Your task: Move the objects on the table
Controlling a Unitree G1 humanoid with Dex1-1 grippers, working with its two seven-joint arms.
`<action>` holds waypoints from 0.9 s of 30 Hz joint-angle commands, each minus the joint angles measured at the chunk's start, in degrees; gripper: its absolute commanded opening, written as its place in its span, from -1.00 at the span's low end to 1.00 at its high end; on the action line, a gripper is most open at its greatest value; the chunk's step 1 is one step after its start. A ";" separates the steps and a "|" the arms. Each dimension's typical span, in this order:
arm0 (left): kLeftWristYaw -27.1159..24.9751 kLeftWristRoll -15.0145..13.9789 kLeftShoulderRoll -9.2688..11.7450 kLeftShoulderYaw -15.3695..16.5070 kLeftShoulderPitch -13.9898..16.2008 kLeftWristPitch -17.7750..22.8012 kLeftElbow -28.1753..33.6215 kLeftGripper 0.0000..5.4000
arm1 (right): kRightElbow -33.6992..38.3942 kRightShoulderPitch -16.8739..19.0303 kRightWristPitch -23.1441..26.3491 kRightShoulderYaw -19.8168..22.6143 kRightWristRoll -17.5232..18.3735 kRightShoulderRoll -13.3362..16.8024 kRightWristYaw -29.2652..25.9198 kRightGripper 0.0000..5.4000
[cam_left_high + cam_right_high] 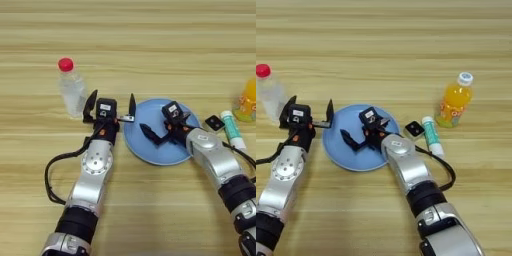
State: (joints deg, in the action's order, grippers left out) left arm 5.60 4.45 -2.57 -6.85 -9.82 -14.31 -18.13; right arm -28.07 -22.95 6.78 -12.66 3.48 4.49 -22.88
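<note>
A clear red-capped bottle [71, 90] stands at the left. My left gripper [111, 106] is open just right of it; its left finger is beside the bottle and its right finger is near the rim of the round blue plate [150, 152]. My right gripper [164, 126] hovers over the plate, open, with one finger stretched toward the plate's left side. Nothing is between either gripper's fingers. To the right of the plate lie a small black square item [215, 123] and a teal tube with white ends. Beyond them stands an orange drink bottle [456, 100].
The wooden table [150, 45] fills the view. A black cable [50, 177] loops beside my left forearm, and another cable [448, 172] runs along my right forearm close to the tube.
</note>
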 commanded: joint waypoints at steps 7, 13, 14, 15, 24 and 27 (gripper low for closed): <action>0.46 0.51 -1.23 -0.29 0.38 -0.25 -0.07 1.00 | 22.71 6.36 -2.15 2.80 -0.66 2.18 2.06 0.99; 0.47 0.53 -1.22 -0.31 0.29 -0.40 -0.38 1.00 | 29.55 4.09 -4.41 8.73 -0.12 3.55 6.17 0.99; 0.47 0.54 -1.23 -0.33 0.29 -0.41 -0.40 1.00 | 30.27 3.44 -4.90 10.18 -0.08 4.13 6.96 0.99; 0.48 0.56 -1.25 -0.35 0.28 -0.41 -0.42 1.00 | 30.84 2.69 -5.48 11.85 0.06 4.84 7.75 0.99; 0.68 0.11 -0.89 0.42 0.09 -0.43 -0.15 1.00 | 29.67 -1.01 -6.03 20.55 2.51 8.62 10.66 0.99; 0.77 -0.03 -0.74 0.84 0.04 -0.39 0.11 1.00 | 27.50 -2.02 -6.42 23.09 3.00 10.02 11.45 0.99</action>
State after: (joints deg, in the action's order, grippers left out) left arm 5.97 4.32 -2.54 -6.42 -9.72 -14.34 -18.29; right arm 0.84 -23.27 0.65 8.48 5.86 13.13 -12.01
